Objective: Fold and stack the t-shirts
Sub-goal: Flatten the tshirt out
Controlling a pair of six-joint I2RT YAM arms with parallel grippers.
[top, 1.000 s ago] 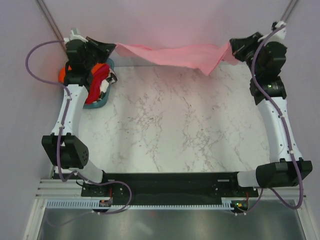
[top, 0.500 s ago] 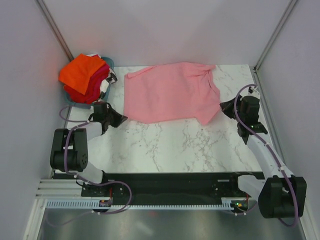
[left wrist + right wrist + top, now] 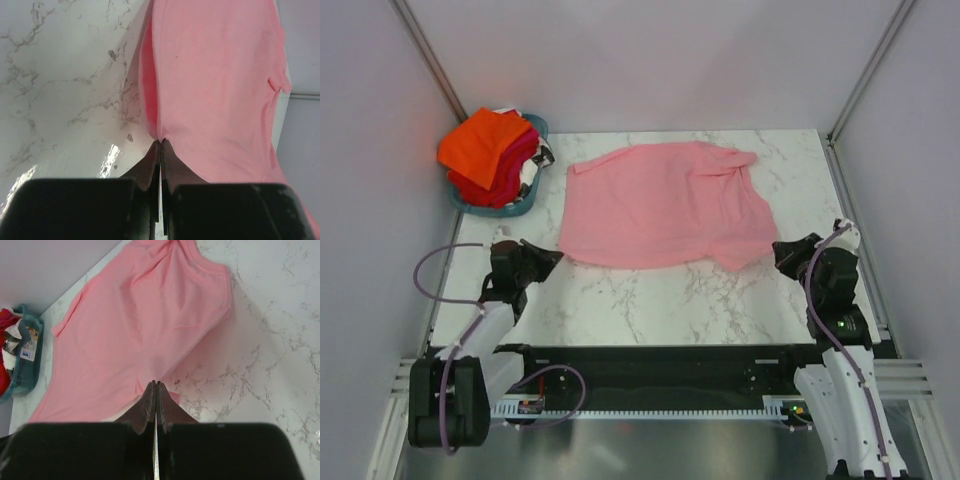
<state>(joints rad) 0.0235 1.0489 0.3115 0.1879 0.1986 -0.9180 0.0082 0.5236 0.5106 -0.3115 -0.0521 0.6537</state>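
The pink t-shirt (image 3: 660,205) is spread flat on the table (image 3: 650,300), its long axis running left to right, and it lies on the far side of both jaws. The left gripper (image 3: 548,258) is pinched tight on the near-left corner and the right gripper (image 3: 780,250) on the near-right, both equally close.

White marbled counter (image 3: 660,290) carrying one spread shirt and one basket.
The light pink t-shirt (image 3: 665,205) lies opened out and nearly flat across the counter's middle and far half, with a few creases toward its far right corner. The teal basket (image 3: 515,209) sits at the far left corner, just beside the shirt without touching it.
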